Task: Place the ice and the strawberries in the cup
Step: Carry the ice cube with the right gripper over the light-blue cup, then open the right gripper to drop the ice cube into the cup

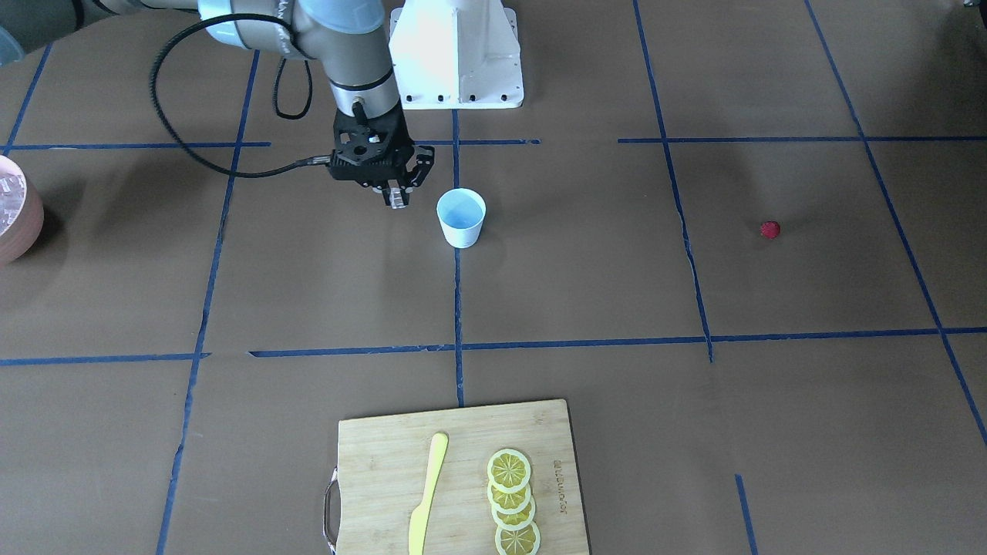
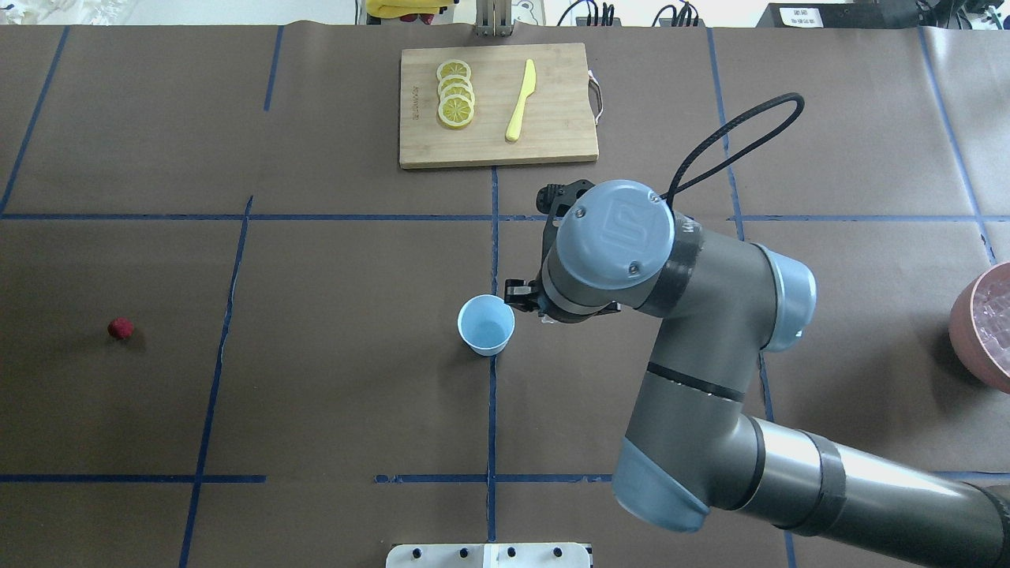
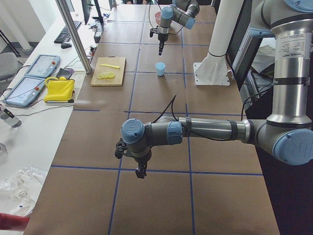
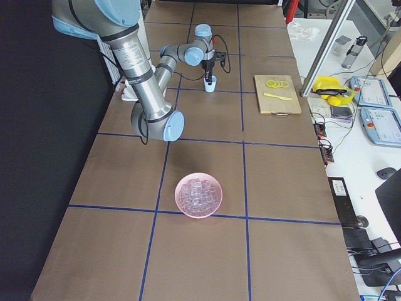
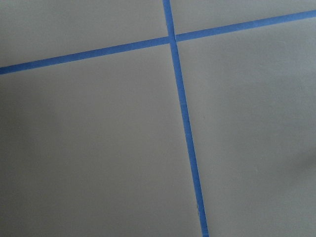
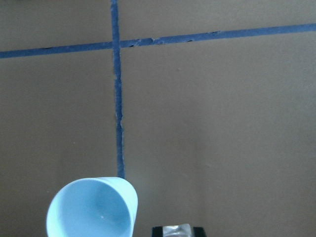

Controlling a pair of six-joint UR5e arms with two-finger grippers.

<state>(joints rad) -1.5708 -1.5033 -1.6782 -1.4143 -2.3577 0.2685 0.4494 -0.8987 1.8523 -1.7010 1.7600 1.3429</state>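
Clear ice (image 6: 177,230) pinched in right gripper (image 1: 395,197), held aloft | cup (image 1: 461,218) upright just beside it on robot's left, not under the cube yet; short sideways shift likely needed | strawberry (image 1: 769,229) well apart, farther left | left gripper (image 3: 141,172) far off, cannot tell if open.

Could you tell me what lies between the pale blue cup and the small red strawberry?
In the overhead view, only bare brown tabletop, crossed by one blue tape line, separates the small pale blue tapered cup from the tiny red strawberry.
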